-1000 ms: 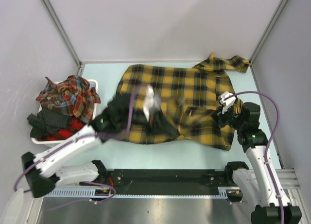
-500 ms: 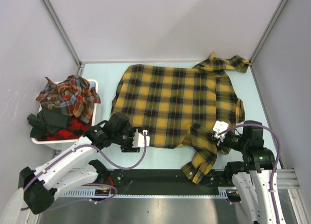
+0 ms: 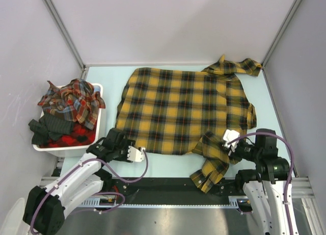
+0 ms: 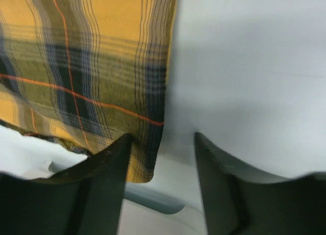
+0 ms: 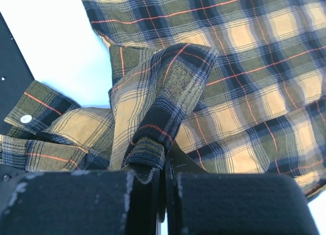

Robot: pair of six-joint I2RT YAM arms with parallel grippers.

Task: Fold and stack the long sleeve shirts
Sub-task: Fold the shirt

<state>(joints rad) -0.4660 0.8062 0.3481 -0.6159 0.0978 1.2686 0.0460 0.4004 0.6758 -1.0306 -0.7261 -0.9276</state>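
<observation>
The mustard-yellow plaid long sleeve shirt (image 3: pixel 183 110) lies spread flat on the table, with one sleeve (image 3: pixel 235 66) bunched in the far right corner. My left gripper (image 3: pixel 135 153) is open at the shirt's near-left hem corner. In the left wrist view (image 4: pixel 160 161) that hem corner (image 4: pixel 145 163) lies just inside the left finger (image 4: pixel 99 189), with nothing gripped. My right gripper (image 3: pixel 230 141) is shut on a fold of the near-right sleeve (image 5: pixel 163 112), whose cuff (image 3: pixel 205 176) trails toward the table's front edge. The right wrist view shows my right gripper (image 5: pixel 164 166) pinching that fold.
A white bin (image 3: pixel 97 89) at the left holds red-toned plaid shirts (image 3: pixel 71 102) in a crumpled heap. A black rail (image 3: pixel 168 186) runs along the front edge between the arm bases. Grey walls close in the table at the back and on both sides.
The shirt's near-right sleeve, lifted and folded over a second ago, now trails toward the front edge. My left gripper has let go and drawn back to the near-left hem. My right gripper pulled the sleeve toward the front edge.
</observation>
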